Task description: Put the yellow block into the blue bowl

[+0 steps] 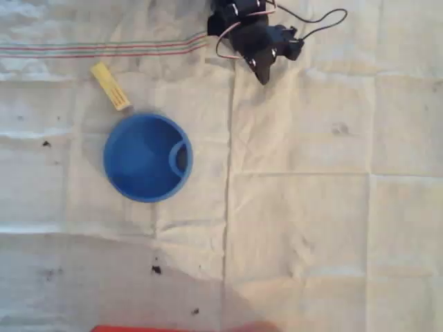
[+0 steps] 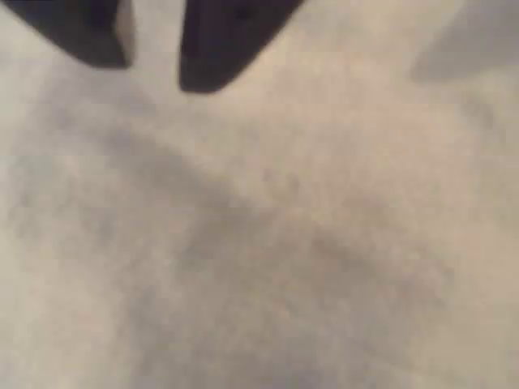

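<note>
Item: small pale-yellow rectangular block (image 1: 110,86), upper left, just beside round bright-blue plastic bowl (image 1: 114,162). Black two-finger gripper (image 2: 154,73), top centre overhead, closed, empty, above white creased cloth (image 1: 311,207). Advice: approach across block's narrow width.

surface: white creased cloth (image 1: 304,207), fold lines in a grid | trim: red/green stripes (image 1: 104,48) top left, overhead view | marks: dark specks (image 1: 156,270) lower left | edge: red strip (image 1: 138,328) at bottom | wrist view: cloth blurred, soft shadows
</note>
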Robot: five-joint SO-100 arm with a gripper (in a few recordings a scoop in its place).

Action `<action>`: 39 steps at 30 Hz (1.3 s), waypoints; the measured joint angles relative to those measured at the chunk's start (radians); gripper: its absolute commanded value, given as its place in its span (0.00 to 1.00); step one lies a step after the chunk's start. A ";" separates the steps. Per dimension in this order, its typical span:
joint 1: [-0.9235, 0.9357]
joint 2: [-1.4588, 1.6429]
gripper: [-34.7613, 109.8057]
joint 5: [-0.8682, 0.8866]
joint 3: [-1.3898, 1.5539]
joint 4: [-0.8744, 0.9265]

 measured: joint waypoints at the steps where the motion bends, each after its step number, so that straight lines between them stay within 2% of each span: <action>1: 0.000 0.000 0.24 0.000 0.000 0.000; 33: 0.000 0.000 0.24 0.000 -0.005 0.000; 39: 0.000 0.000 0.24 -0.009 -0.155 0.000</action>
